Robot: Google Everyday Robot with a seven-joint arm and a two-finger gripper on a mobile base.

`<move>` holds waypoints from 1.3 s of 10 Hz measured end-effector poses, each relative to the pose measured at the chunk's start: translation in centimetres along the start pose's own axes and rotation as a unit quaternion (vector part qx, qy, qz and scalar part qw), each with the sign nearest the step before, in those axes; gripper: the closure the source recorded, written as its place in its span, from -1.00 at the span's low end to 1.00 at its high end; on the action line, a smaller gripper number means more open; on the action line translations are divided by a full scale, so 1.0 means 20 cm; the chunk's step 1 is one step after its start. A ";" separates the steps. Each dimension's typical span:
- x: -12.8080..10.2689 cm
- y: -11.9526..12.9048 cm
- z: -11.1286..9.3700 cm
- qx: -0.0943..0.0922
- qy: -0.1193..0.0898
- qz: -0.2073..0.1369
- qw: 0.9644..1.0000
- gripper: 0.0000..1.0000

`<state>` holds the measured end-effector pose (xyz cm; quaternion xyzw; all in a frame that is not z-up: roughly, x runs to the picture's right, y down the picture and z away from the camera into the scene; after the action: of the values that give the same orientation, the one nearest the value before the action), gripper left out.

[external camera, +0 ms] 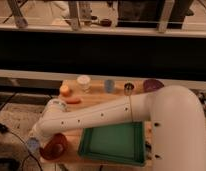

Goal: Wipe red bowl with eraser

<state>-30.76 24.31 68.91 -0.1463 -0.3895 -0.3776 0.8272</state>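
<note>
- One red bowl (53,147) at the front-left corner of the bench (96,98), just left of the green tray (113,145), upright, its upper rim partly covered by the arm's wrist.
- Just beside its left rim, the eraser (31,146): a small pale-blue block, seemingly past the bench's edge and resting on nothing.
- End effector (35,142) low at that same corner, reaching down and to the left, by the look of it pinching the eraser at its tip.
- Progress, as a judgement: eraser picked up and carried to the bowl, so that much done.
- Wiping itself not visibly under way, with the block beside the rim rather than inside.
- Left to do: eraser into the bowl and rubbed across its inside.
- Hard to make out: eraser and rim touching or just apart; cannot tell which.
- Much of the bowl's inside hidden behind the wrist.
- Farther back along the bench, well apart from the bowl: an orange item (64,90), a white jar (83,82), a light-blue cup (109,85), a small dark can (128,88) and a purple bowl (153,85).
- Nearer the arm, a reddish oblong thing (72,100), too blurred to name.
- Right side filled by the robot's white body, with the bench's right front corner hidden behind it.
</note>
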 end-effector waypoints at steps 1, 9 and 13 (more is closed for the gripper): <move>0.00 0.05 0.03 -0.007 0.006 -0.002 1.000 0.91; -0.05 0.15 -0.05 -0.026 0.039 -0.001 0.999 0.91; -0.05 0.21 -0.12 -0.028 0.047 0.023 0.998 0.91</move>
<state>-26.77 26.43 66.79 -0.1608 -0.3361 -0.3754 0.8487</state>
